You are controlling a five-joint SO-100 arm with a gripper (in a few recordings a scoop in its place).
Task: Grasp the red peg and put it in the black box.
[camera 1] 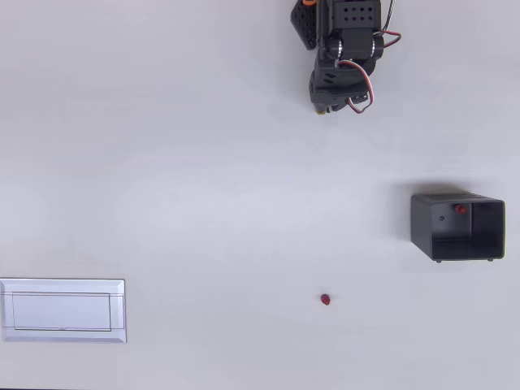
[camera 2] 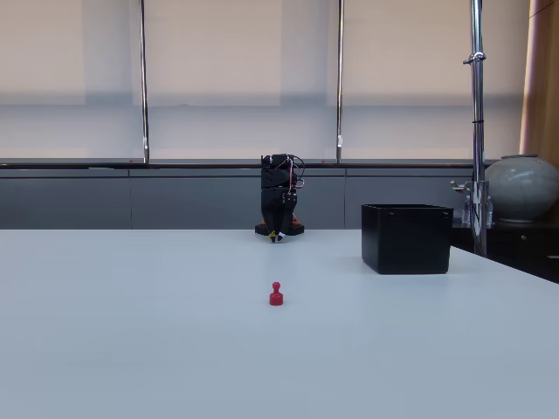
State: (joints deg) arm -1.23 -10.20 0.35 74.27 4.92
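The peg [camera 1: 326, 300] stands upright on bare white table [camera 1: 203, 179], alone and nothing touching it, well apart from the white tray [camera 1: 62, 310] at the left edge of the overhead view. The arm is folded at the far edge, its gripper [camera 1: 325, 108] well clear of the peg; whether its jaws are parted I cannot tell. At the right, near the edge, sits the box [camera 1: 457, 226], something small and red inside.

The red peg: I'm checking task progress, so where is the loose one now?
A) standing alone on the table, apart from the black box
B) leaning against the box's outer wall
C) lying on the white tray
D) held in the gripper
A: the red peg stands upright on the bare table, well clear of the black box.
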